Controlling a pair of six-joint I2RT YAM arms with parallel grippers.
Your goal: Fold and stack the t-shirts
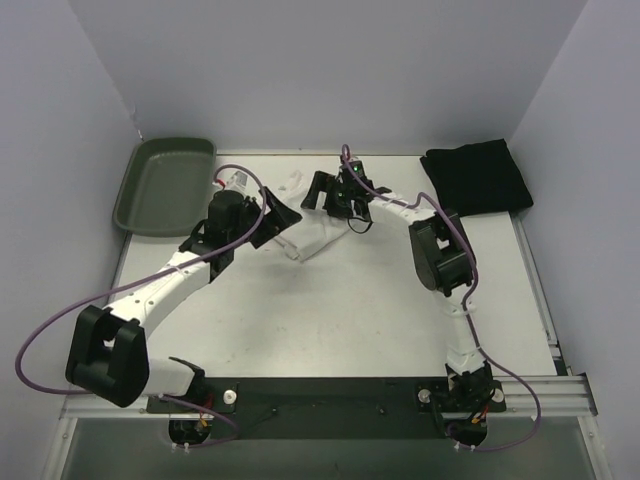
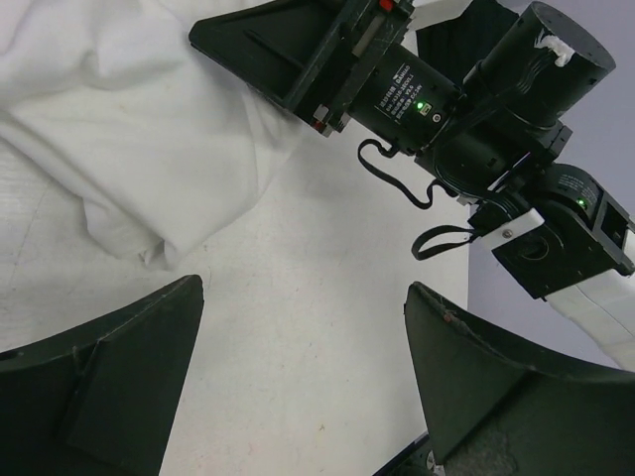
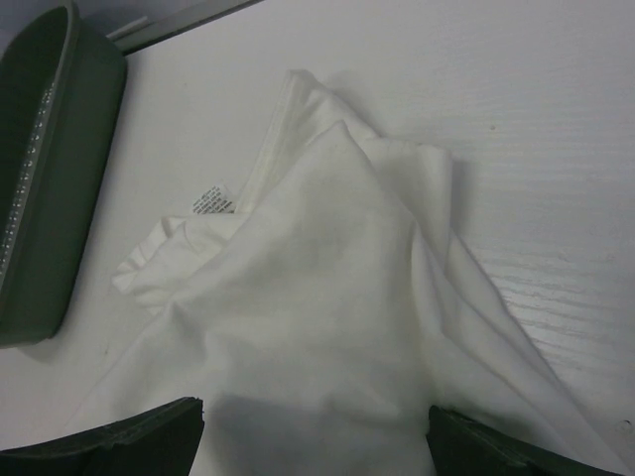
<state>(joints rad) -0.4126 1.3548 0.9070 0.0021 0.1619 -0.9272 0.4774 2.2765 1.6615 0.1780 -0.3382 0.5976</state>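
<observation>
A crumpled white t-shirt [image 1: 316, 233] lies at the table's middle back, and its neck label shows in the right wrist view. My right gripper [image 1: 322, 197] hovers open right over this white t-shirt [image 3: 337, 288], with cloth below both fingers [image 3: 129, 446] and nothing pinched. My left gripper [image 1: 283, 221] stands open beside the shirt's near edge. Only bare table shows between the left gripper [image 2: 305, 288] fingers, with the white t-shirt [image 2: 129, 129] ahead to the left. A folded black t-shirt [image 1: 476, 178] rests at the back right corner.
A dark green tray [image 1: 165, 185] sits at the back left, its rim [image 3: 40, 169] close to the white shirt. The right arm's wrist [image 2: 437, 109] hangs just ahead of the left gripper. Grey walls enclose the table [image 1: 340, 310] on three sides.
</observation>
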